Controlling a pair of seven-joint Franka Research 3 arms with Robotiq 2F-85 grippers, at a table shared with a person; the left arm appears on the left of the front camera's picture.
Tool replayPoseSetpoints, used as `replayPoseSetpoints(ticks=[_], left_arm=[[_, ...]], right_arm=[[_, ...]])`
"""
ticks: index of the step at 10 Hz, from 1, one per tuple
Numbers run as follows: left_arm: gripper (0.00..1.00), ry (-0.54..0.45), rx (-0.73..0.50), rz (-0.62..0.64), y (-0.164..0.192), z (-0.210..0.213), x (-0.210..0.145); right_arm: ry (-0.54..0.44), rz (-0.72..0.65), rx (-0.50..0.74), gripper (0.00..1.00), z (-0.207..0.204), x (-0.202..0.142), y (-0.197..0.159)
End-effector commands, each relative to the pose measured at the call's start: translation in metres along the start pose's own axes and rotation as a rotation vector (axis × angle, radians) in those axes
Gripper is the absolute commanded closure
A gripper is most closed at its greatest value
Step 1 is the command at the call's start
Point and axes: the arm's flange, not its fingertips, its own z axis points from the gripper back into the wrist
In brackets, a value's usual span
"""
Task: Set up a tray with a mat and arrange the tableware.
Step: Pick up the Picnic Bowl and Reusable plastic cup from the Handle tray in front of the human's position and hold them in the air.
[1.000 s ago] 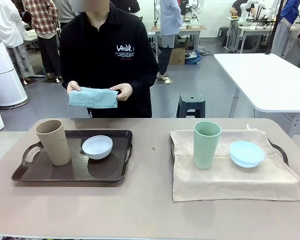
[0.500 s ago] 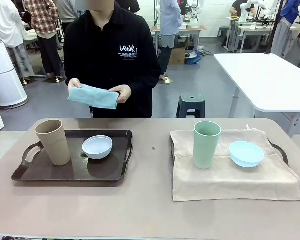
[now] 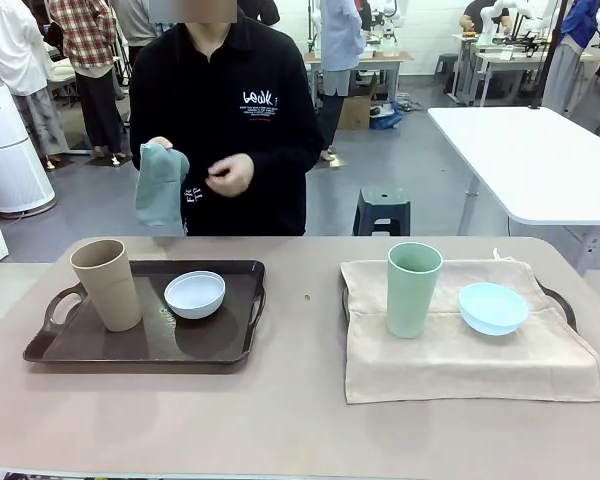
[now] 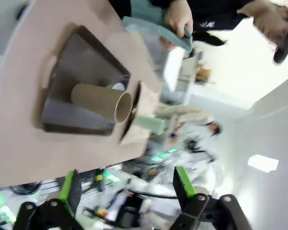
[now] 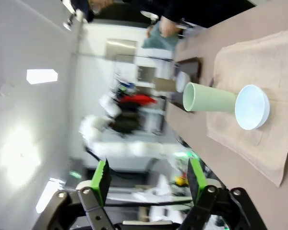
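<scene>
Matte tan cup (image 3: 107,284) — tall, handleless

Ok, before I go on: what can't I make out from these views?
Right tray, front view: covered by the beige mat; just its handles peek out.
Teal cloth, front view: bunched in the person's hand, so its shape is unclear.
White bowl, left wrist view: mostly behind the tan cup.
Inside of the pale green cup, front view: hidden by its own wall.
</scene>
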Motion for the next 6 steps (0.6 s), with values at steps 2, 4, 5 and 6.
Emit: replayPoseSetpoints(ticks=[2, 4, 5, 6], left_arm=[[0.00, 0.040, 0.477, -0.562, -0.091, 0.012, -0.057], [0.00, 0.151, 0.506, -0.683, -0.130, -0.007, -0.089], [0.00, 0.069, 0.364, -0.337, -0.112, 0.021, -0.067], [0.00, 0.069, 0.364, -0.337, -0.112, 0.021, -0.067]], right_arm=[[0.163, 0.381, -0.370, 0.16, -0.102, 0.018, 0.114], [0.373, 0.559, -0.426, 0.16, -0.184, 0.024, 0.144], [0.206, 0.340, -0.310, 0.16, -0.108, 0.018, 0.148], [0.206, 0.340, -0.310, 0.16, -0.108, 0.018, 0.148]])
